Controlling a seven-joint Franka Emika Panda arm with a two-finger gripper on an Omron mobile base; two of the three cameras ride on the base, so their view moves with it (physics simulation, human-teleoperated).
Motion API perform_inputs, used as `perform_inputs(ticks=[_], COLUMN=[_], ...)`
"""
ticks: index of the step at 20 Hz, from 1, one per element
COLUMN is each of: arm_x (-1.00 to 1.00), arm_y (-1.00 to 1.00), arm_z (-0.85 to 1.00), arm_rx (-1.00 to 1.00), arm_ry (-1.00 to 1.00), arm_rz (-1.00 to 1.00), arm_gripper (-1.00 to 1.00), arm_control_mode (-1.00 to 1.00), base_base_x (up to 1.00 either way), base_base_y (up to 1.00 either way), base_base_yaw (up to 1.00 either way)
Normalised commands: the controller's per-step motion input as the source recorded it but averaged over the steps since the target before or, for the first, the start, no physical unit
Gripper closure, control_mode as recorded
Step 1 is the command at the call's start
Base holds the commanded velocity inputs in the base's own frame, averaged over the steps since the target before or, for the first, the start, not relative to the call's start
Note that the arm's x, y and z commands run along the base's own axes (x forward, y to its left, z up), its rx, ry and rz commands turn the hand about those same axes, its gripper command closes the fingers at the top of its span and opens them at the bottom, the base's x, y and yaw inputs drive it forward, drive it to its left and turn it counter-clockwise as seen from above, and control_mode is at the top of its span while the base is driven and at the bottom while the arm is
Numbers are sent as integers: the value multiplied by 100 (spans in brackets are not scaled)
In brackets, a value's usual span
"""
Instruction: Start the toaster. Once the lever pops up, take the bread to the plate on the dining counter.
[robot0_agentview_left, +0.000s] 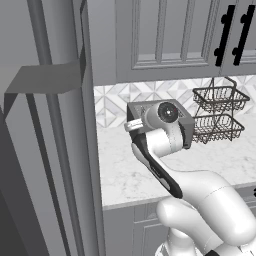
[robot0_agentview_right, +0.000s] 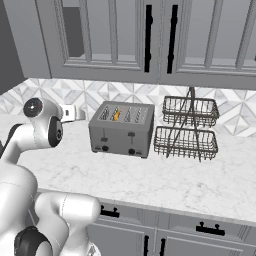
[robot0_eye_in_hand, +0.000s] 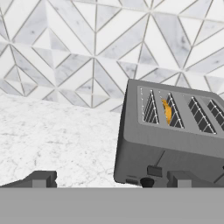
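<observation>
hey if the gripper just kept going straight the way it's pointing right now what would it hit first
Probably the toaster, near its left end. The open gripper looks along the counter at it, with only bare marble counter between. Depth is unclear, and a line slightly further left would reach the tiled backsplash instead.

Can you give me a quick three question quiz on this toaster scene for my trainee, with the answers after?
1. True or false: the bread sits down in a slot of the toaster.
2. What stands on the counter beside the toaster, on the side away from the arm? A) a kettle B) a two-tier wire basket rack C) a blue bowl
3. Fill in: the claw is ____, holding nothing, short of the toaster's front.

Key: 1 true; 2 B; 3 open
</observation>
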Motion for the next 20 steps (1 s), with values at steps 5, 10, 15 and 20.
perform_inputs(ticks=[5,10,15,20], arm_x=[0,0,0,0], arm_y=[0,0,0,0], arm_z=[0,0,0,0], arm_rx=[0,0,0,0], arm_ry=[0,0,0,0], arm_rz=[0,0,0,0], arm_gripper=[-100,-100,-100,-100], arm_control_mode=[-100,-100,-100,-100], base_base_x=[0,0,0,0], base_base_y=[0,0,0,0], base_base_yaw=[0,0,0,0])
